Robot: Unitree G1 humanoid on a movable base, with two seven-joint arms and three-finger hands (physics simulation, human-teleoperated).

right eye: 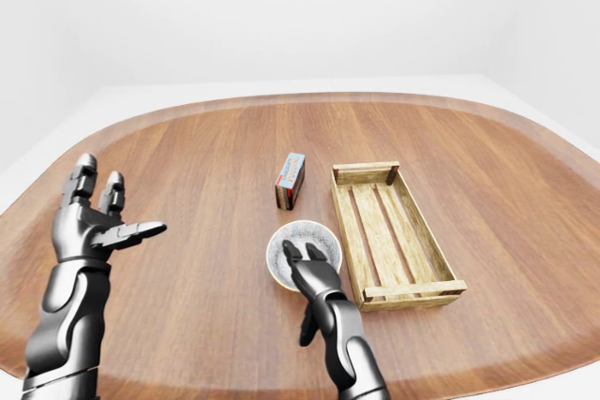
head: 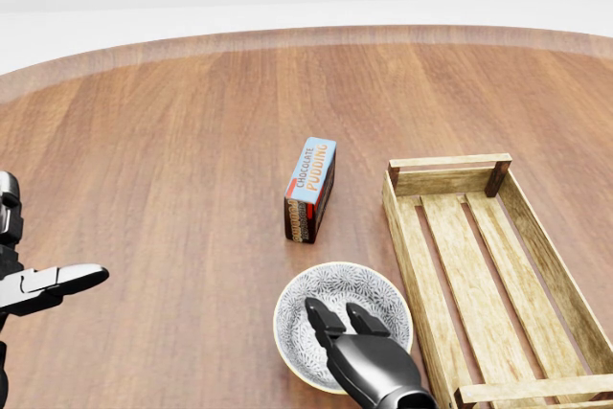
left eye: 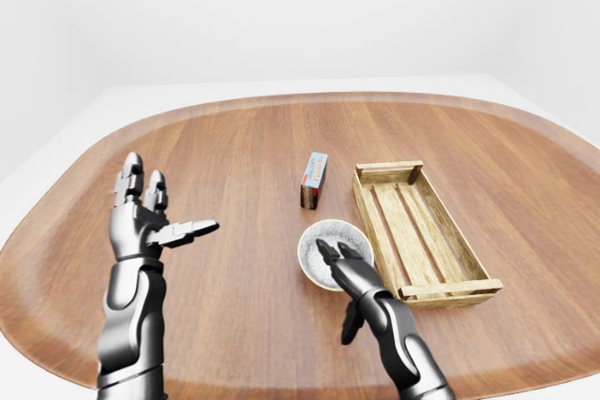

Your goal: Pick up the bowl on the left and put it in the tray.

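While the left hand (left eye: pixel 150 217) stands raised and idle at the 9 o'clock side of the left-eye view, its 3 fingers spread wide and holding nothing, the work falls to the other arm. The brown table (left eye: pixel 225 147) carries 3 things near its middle. A chocolate pudding box (head: pixel 310 189) stands on its long edge at about 12 o'clock from the bowl (head: pixel 335 296), a little apart from it. The bowl, pale with a speckled grey inside, sits upright just beside the left wall of the wooden tray (head: pixel 412 237), whose slatted floor holds nothing.

The right hand (head: pixel 350 328) reaches in from 6 o'clock, and 2 fingertips (head: pixel 318 313) lie over the bowl's near rim, pointing into its hollow. The fingers look partly open; a thumb shows below the hand in the left-eye view, apart from the bowl, so I judge that nothing is gripped yet.

The step in hand is the reach and grasp, with the task barely begun. The next move calls for pinching the near rim between the upper fingers and the thumb, lifting the bowl clear of the tray's wall, then carrying it toward 3 o'clock and setting it on the slats. A loose pinch could tip the bowl.
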